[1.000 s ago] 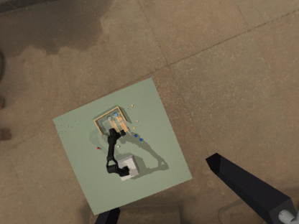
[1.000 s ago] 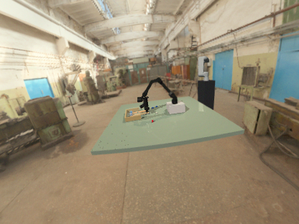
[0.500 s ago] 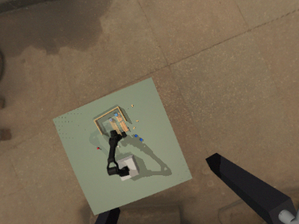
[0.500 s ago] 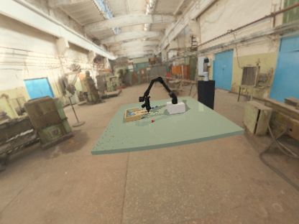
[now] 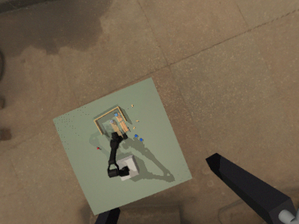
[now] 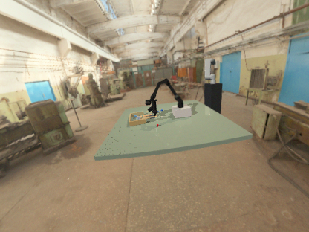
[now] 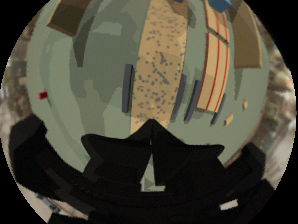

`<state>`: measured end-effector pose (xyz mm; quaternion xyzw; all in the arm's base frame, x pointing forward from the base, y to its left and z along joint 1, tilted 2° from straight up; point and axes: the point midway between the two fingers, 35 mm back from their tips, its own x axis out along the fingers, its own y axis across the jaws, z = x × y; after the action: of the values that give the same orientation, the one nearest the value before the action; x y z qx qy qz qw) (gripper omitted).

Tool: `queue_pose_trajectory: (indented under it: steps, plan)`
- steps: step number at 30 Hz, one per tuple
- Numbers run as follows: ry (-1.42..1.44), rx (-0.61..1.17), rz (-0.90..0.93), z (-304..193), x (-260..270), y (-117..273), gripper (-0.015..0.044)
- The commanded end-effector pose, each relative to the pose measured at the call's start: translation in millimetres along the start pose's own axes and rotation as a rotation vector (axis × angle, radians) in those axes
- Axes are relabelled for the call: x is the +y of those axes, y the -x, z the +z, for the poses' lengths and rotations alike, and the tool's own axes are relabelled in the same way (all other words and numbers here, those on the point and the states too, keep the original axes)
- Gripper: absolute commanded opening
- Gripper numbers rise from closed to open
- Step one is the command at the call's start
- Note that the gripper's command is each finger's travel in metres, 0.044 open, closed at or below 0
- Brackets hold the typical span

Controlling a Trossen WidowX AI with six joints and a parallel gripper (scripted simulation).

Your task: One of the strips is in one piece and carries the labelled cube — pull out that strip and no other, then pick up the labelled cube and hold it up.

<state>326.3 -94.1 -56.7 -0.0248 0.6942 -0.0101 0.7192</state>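
Note:
A speckled tan strip point(image 7: 160, 60) point(image 5: 114, 126) runs from inside the wooden frame toward me; no break shows in its visible part. Only the lower edge of a cube on it shows at the top of the wrist view; its label is not readable. To the right, a tan strip with red lines point(image 7: 212, 85) point(image 5: 123, 124) has a gap across it. A blue cube point(image 7: 220, 4) point(image 5: 116, 115) is at its far part. My gripper point(image 7: 150, 121) point(image 6: 155, 114) is shut on the near end of the speckled strip, pulling it out.
The wooden frame point(image 5: 106, 113) point(image 6: 137, 123) point(image 7: 248, 42) is open toward me. Dark upright guides point(image 7: 127, 88) point(image 7: 192, 101) flank the strips. Two blue pieces point(image 5: 136, 136) point(image 5: 141, 139) and small tan bits point(image 5: 137, 120) point(image 7: 228, 119) lie right; a red piece point(image 5: 98, 148) point(image 6: 157, 126) point(image 7: 43, 95) lies left.

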Motion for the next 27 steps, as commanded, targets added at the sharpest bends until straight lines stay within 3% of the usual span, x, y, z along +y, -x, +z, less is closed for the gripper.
queue_pose_trajectory:
  steps: [1,27]
  plan:
    - [0.005,0.021,0.007,-13,2,-4,0.0000]
    - [0.005,0.024,0.007,-52,2,-4,0.0000]
